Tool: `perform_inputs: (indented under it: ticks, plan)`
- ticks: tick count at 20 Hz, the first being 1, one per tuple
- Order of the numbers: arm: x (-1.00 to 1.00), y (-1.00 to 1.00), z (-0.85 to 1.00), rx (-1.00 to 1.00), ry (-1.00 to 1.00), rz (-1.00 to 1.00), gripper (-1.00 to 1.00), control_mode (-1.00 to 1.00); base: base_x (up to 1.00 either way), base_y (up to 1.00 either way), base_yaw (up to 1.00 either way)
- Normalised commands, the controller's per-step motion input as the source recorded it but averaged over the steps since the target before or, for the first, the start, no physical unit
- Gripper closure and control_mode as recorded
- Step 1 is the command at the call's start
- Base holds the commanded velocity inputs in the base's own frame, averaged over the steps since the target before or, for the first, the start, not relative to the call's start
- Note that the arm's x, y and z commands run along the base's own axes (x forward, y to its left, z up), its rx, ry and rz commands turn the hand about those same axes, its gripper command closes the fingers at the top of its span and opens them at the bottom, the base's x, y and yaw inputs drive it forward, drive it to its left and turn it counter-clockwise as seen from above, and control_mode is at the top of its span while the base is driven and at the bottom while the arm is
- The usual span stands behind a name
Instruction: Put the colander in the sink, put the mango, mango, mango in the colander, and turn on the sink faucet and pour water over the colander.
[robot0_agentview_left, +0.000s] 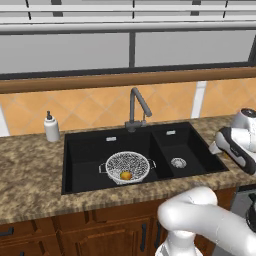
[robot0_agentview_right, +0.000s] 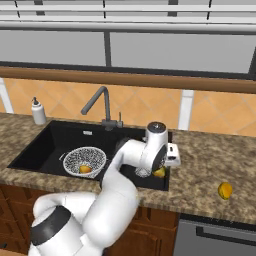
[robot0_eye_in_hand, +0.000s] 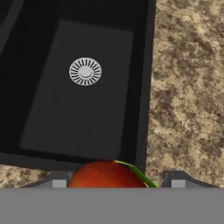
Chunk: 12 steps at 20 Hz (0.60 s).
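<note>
Hand view: mango (robot0_eye_in_hand: 106, 174) between end effector (robot0_eye_in_hand: 114, 183) fingers, red side up

Big basin of the sink (robot0_agentview_left: 80, 150) is mostly open floor; the colander (robot0_agentview_left: 128, 166) w/ one mango (robot0_agentview_left: 126, 175) in it sits near the front wall, leaving free room to its left and behind. Faucet (robot0_agentview_left: 136, 107) arches up from the back rim btwn the basins, spout reaching over the large one, so an approach from the back is blocked there, while the soap bottle (robot0_agentview_left: 51, 127) stands on the counter (robot0_agentview_left: 30, 170) off the sink's left rear corner. Small basin (robot0_eye_in_hand: 78, 92) is bare down to the drain (robot0_eye_in_hand: 85, 71); the gripper (robot0_eye_in_hand: 114, 183) w/ a mango (robot0_eye_in_hand: 105, 175) btwn its fingers hangs over that basin's front edge, and another mango (robot0_agentview_right: 225, 190) lies on open counter well to the right.
</note>
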Motion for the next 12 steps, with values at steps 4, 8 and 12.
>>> perform_inputs:
  ticks: [4,8,12]
  plan:
    - [-0.31,1.00,0.14,-0.11,-0.10,-0.01,1.00,-1.00,0.00,0.00,0.00]
    - [-0.16,1.00,0.22,-0.05,-0.04,-0.07,1.00,-1.00,0.00,0.00,0.00]
    - [-0.10,1.00,0.32,-0.01,0.00,-0.07,1.00,-1.00,0.00,0.00,0.00]
